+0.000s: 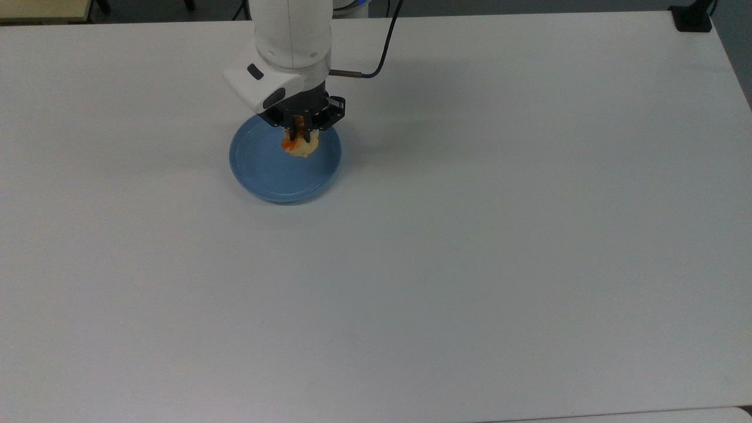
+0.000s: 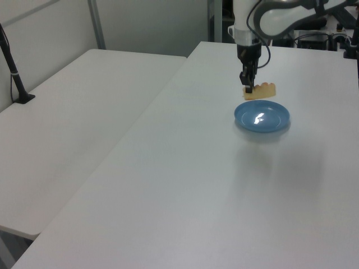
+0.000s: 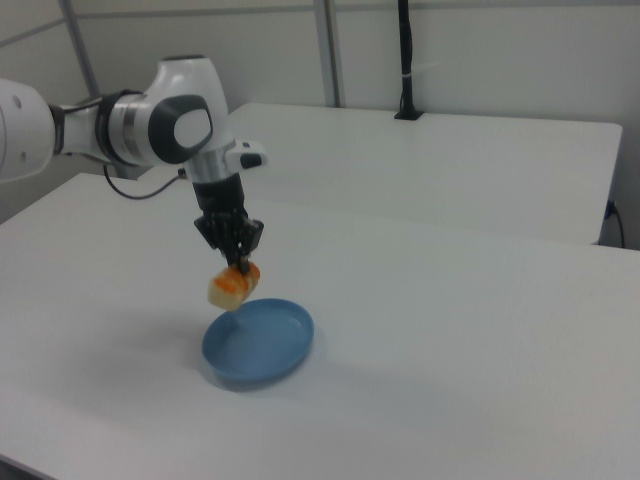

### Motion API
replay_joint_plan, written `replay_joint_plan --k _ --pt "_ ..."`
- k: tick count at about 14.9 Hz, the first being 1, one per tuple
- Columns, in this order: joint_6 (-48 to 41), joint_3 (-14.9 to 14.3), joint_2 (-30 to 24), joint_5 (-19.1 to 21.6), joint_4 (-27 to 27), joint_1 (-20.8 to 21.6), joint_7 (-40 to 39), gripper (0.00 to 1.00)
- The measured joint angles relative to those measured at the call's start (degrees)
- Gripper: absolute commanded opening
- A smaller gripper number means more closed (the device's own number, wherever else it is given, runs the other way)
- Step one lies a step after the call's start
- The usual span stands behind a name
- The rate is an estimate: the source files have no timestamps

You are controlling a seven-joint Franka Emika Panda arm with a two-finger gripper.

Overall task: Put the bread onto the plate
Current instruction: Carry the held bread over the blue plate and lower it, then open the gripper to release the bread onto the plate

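We see a wide white table [image 1: 470, 264] with a matte, evenly lit top. In the left view a second white table [image 2: 73, 117] stands just beside it along a narrow seam, and a black post [image 2: 14, 73] rises from a base on that second table near a pale wall. In the right view the second table [image 3: 450, 160] lies behind, with a black post [image 3: 405, 60] upright on it and grey metal uprights [image 3: 330, 50] against a light wall panel.
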Motion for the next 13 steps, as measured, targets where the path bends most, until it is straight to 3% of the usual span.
replay_joint_plan --k 5,11,12,13 --pt "1.6 -0.6 0.1 -4.3 -4.4 -0.4 0.1 0.20" --pt "6.8 -0.6 3.2 -9.2 -5.3 -0.4 6.4 0.20" --pt "7.3 -0.6 3.8 -9.7 -5.3 -0.4 6.8 0.22" --pt "7.7 -0.6 4.4 -10.2 -5.3 -0.4 7.3 0.35"
